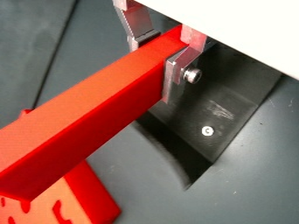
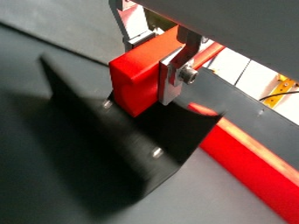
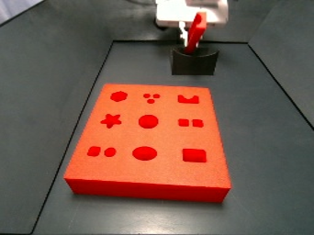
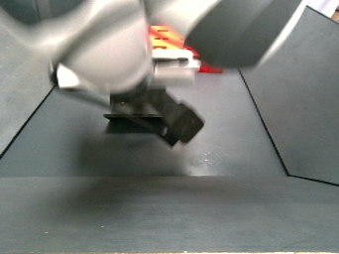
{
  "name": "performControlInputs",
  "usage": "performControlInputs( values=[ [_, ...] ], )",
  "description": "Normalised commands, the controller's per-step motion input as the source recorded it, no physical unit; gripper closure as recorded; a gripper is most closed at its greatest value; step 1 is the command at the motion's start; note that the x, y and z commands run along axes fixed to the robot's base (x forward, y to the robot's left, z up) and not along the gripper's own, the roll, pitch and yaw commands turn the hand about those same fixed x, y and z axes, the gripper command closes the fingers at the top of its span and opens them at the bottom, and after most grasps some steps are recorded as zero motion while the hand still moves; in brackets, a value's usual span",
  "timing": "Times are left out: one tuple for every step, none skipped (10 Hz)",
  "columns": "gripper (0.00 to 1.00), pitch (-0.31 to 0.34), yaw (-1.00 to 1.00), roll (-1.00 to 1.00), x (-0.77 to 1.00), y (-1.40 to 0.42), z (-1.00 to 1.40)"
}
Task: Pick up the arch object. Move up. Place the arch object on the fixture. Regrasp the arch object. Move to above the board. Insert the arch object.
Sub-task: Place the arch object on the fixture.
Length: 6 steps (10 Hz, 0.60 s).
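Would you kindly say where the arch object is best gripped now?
Grip the arch object across its two long flat sides, near the end over the fixture, coming from above. The end effector is clamped there in both wrist views; those faces are parallel.

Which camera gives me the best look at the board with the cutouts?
A side view shows the whole board with all its cutouts, and the gripper holding the arch object over the fixture behind it. Both wrist views catch only part of the board. The remaining side view is mostly blocked by the arm.
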Motion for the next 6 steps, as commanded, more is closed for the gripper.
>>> performControlInputs(
  values=[
    [1.0,0.009,-0.12,-0.22,0.19,0.11,-0.99],
    [1.0,-0.004,-0.11,-0.19,0.16,0.1,-0.79],
    [1.0,-0.003,-0.09,-0.16,0.12,0.09,-0.55],
    [1.0,-0.014,-0.08,-0.12,0.09,0.09,-0.55],
    [1.0,-0.013,-0.07,-0.12,0.08,0.09,-0.55],
    [1.0,0.0,0.0,0.0,0.0,-0.5,-0.17]
  ],
)
